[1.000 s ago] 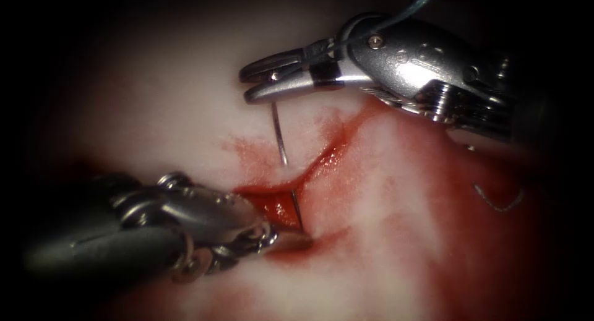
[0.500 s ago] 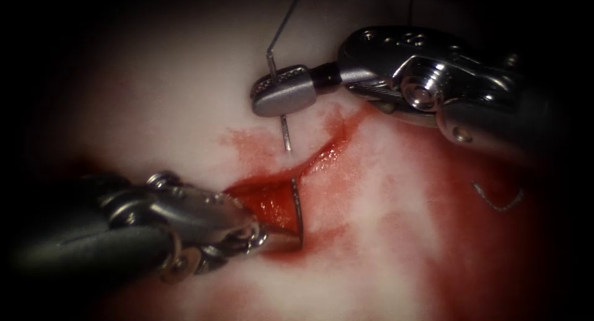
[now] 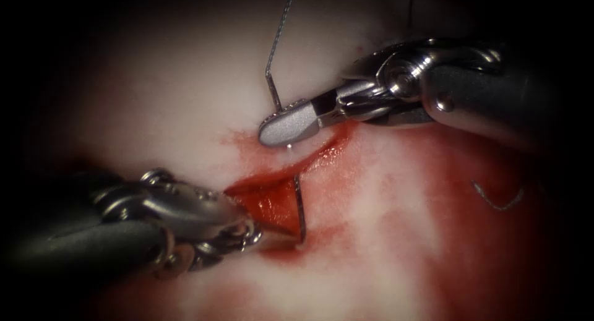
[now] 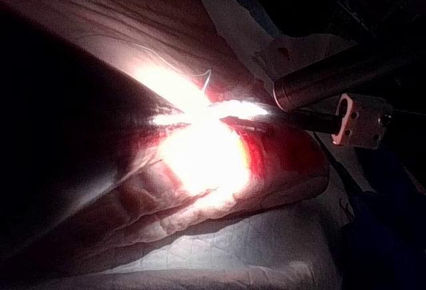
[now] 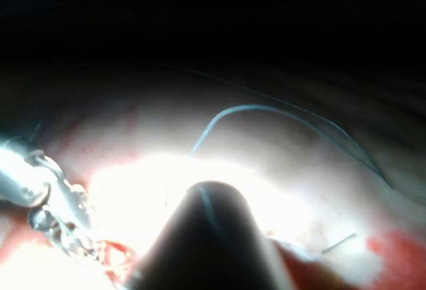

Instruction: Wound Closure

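Right tool: I have my right arm's needle driver [image 3: 286, 124] coming in from the right edge of the endoscope view, its jaws clenched on the curved needle [image 3: 299, 205] partway along, below where the thread joins it.
Needle: it sits in the tissue. From my right jaws it goes down into the pale left bank of the cut, and a stretch of it shows again inside the open cut, running down to the lower right lip, where it is buried.
Thread: the thread [image 3: 279, 30] rises from the needle's tail above the right jaws toward the top edge of the tissue. In the right wrist view I see a thin blue strand [image 5: 279, 114] arcing over the pale surface.
Left tool: my left arm's needle driver [image 3: 247, 231] lies at the lower left, its tip at the lower right lip of the cut. I cannot tell whether its jaws are parted or closed, nor whether they have hold of the lip.
Cut: the cut [image 3: 272, 200] gapes widest at the left tool's tip and narrows up toward the right tool.
Tissue: the tissue [image 3: 173, 98] is pale on the left of the cut; red fluid [image 3: 408, 172] stains the right side and the wound.
Loose end: a short cut end of thread [image 3: 495, 200] lies on the stained surface well to the right of the cut.
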